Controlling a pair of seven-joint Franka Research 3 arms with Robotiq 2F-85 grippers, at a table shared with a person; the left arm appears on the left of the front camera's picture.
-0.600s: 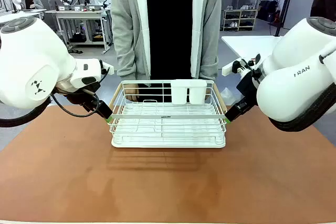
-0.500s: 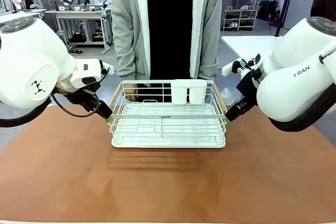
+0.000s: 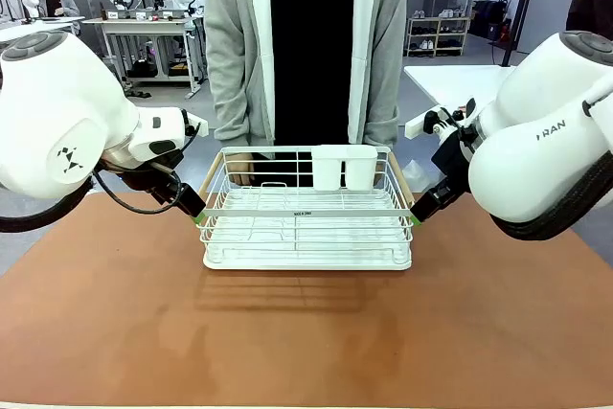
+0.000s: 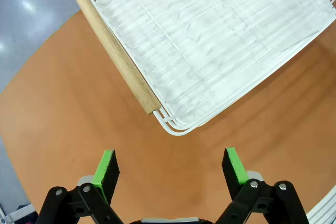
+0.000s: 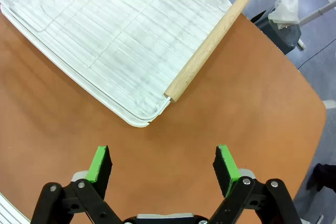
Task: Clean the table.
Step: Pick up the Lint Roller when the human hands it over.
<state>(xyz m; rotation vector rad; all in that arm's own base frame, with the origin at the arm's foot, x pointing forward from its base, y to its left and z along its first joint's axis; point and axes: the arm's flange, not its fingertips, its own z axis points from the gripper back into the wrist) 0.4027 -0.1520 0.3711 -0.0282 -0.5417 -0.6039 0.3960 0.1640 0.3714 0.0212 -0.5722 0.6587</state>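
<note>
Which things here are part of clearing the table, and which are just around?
Job: reddish-brown table; white wire dish rack on it; left pincer and right pincer, both open at its ends.
Around: person at the far side; white-topped table behind.

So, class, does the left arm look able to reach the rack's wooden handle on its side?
Probably yes: the left gripper is open and the wooden handle lies just ahead, only table between.
</note>
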